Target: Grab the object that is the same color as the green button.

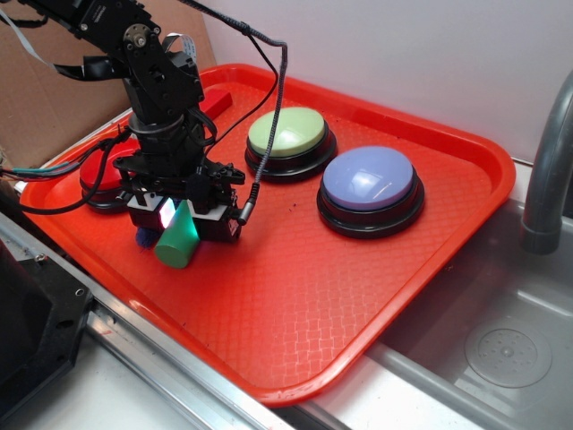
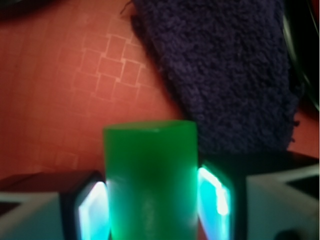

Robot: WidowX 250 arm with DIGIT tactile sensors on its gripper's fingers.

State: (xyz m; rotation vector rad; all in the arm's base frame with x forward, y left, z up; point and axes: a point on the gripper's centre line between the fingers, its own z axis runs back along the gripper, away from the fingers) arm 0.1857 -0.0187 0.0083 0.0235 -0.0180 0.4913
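- The gripper (image 1: 183, 218) points down over the tray, its two glowing pads (image 2: 92, 210) drawn in close to either side of the green cylinder (image 2: 150, 180), with at most a sliver of gap; it appears to have hold of the cylinder, though the wrist view is too blurred to confirm firm contact on both sides.
- The green cylinder sits between the jaws and sticks out well beyond the fingertips; in the exterior view its free end (image 1: 175, 244) slants down and out toward the tray's near edge.
- Just behind the cylinder's free end, and to one side, lies the purple-blue cloth (image 2: 225, 70); only a small patch of it peeks out beside the gripper in the exterior view.
- Under everything is the red tray (image 1: 358, 296), with a textured grid surface.
- Beyond the gripper stand the green button (image 1: 288, 134) and, farther off, the lavender-blue button (image 1: 369, 181); the red button (image 1: 103, 179) sits just behind the arm.
- Risk: the cylinder is smooth and most of its length hangs outside the pads, so it could pivot or slide out if lifted quickly.
- Risk: if the grip is incomplete, a lift would leave the cylinder behind, free to roll across the tray.
- Risk: the cloth is close enough to snag on a finger and drag along.
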